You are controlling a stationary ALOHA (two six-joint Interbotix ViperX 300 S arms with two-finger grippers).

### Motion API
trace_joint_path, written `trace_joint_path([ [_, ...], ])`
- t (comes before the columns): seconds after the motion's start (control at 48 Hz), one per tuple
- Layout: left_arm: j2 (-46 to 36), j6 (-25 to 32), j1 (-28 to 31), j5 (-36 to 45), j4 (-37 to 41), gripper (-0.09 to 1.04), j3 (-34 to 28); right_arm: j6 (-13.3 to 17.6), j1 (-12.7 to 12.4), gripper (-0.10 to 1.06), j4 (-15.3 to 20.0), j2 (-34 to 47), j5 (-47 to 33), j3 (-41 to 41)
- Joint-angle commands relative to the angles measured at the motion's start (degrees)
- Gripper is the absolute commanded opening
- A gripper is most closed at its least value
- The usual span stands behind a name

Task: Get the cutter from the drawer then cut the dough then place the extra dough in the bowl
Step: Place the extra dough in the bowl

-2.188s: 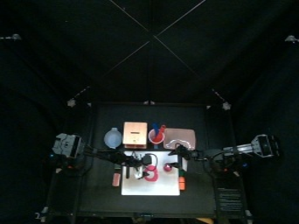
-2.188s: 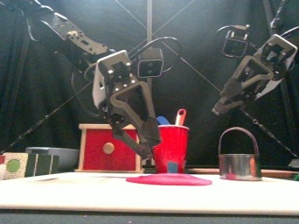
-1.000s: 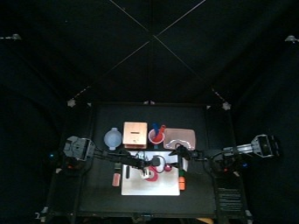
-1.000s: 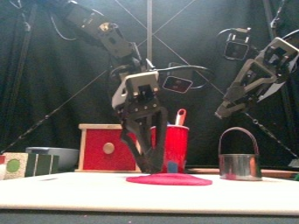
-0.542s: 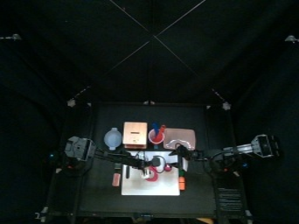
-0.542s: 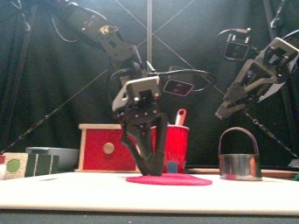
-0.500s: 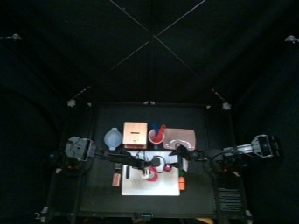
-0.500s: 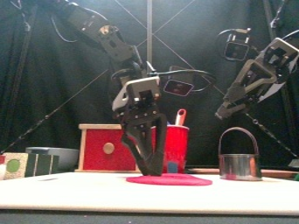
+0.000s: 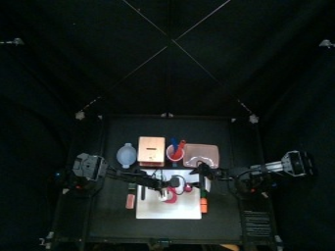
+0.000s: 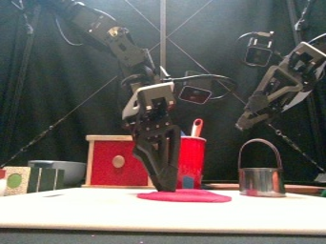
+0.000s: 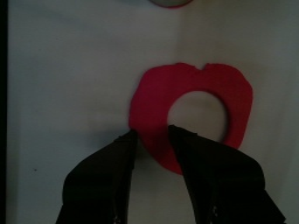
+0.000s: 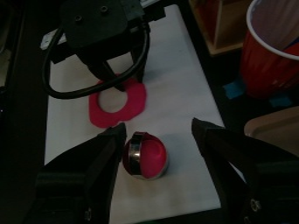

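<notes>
Left end effector (image 10: 171, 188) lowered, jaws straddling dough ring (image 11: 198, 103) rim.

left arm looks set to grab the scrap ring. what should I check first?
1. Dough cut through: the dough ring lies flat on the white board, and the board shows through its hole. ok.
2. Left tool lined up: open, one jaw on each side of the ring's rim. ok.
3. Left tool height: touching the dough or just above it. cannot tell.
4. Cutter out of the way: it stands on the board apart from the ring, below the open right tool. ok.
5. Bowl ready: it sits beside the wooden box, on the left arm's side. Contents: cannot tell.
</notes>
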Motion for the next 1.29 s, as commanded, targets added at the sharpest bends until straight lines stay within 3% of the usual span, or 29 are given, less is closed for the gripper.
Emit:
trace_joint_path([
  [0.021, -0.4, 0.0, -0.7, 0.1, 0.3, 0.75, -0.6, 0.1, 0.1, 0.93, 0.3, -0.4, -0.4, -0.4],
  [0.438, -0.3, -0.1, -0.4, 0.4, 0.8, 0.60, -0.5, 0.1, 0.1, 0.93, 0.3, -0.4, -0.4, -0.4],
  [0.75, -2.0, -0.4, -1.3, -0.4, 4.7, 0.59, -0.7, 0.1, 0.1, 0.93, 0.3, -0.4, -0.4, -0.3],
  [1.292, -15.2, -0.6, -1.2, 2.4, 12.2, 0.59, 0.4, 0.1, -0.4, 0.93, 0.3, -0.4, -0.2, -0.3],
])
